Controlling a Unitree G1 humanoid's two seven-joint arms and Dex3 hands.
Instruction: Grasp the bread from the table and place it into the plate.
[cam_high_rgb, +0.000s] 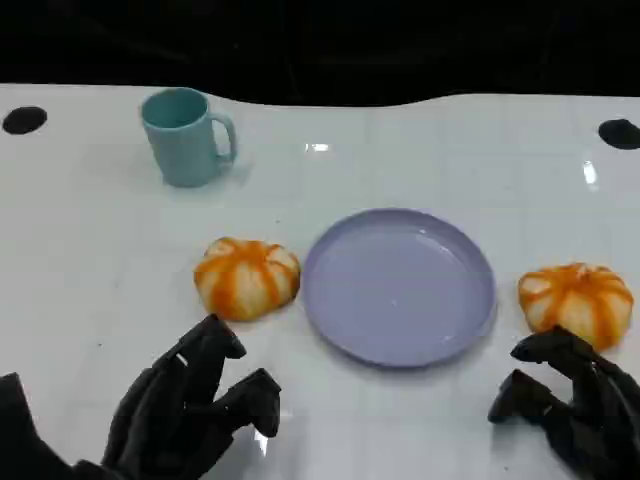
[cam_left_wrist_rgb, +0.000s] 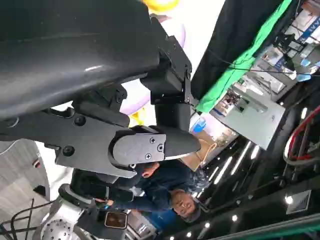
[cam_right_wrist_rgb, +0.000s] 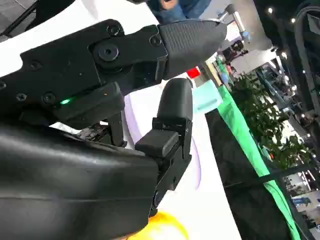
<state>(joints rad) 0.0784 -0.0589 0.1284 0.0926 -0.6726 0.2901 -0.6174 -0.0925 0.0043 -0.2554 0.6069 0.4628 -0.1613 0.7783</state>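
Fingers of the black left hand (cam_high_rgb: 185, 410) and black right hand (cam_high_rgb: 572, 392) are spread and hold nothing. Two round orange-and-white striped bread rolls lie on the white table (cam_high_rgb: 90, 260): the left roll (cam_high_rgb: 247, 277) at nine o'clock of the round lavender plastic plate (cam_high_rgb: 399, 285), just beside its rim, the right roll (cam_high_rgb: 575, 302) at three o'clock. Closing early could shove a roll aside or nudge the plate. Nothing lies in the plate. At eleven o'clock stands the teal ceramic mug (cam_high_rgb: 185, 136), its contents hidden.
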